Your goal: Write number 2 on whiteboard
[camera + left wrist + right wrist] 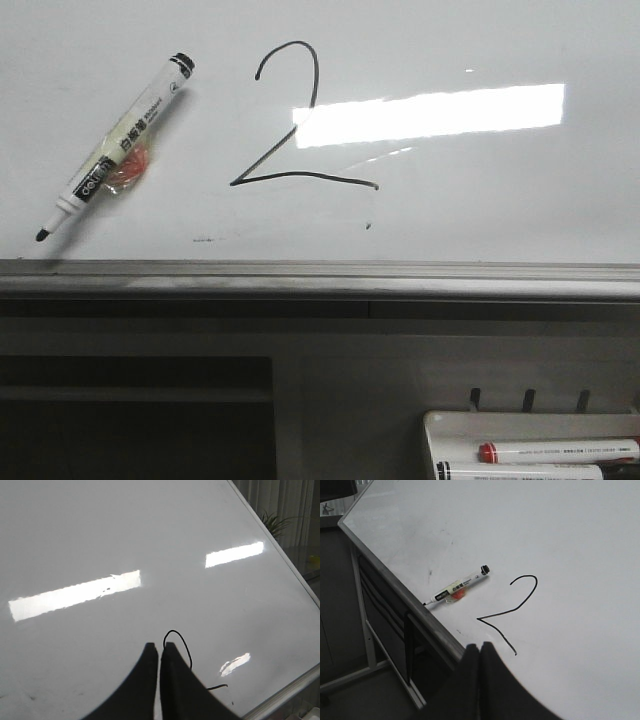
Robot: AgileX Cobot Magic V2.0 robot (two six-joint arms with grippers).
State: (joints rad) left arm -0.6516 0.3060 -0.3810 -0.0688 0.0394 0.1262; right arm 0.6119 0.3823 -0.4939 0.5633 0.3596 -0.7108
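Number 2 (300, 125) on whiteboard (480, 200), "deli" marker (120, 145) beside; both tools (158, 652) (480, 650) clenched, empty.

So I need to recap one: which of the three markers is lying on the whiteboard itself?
The uncapped black-ended marker left of the number 2; the other two lie in the tray.

a black-capped marker (118, 147) with an orange blob lies tilted at upper left, a white tray (440, 425) of markers at lower right.
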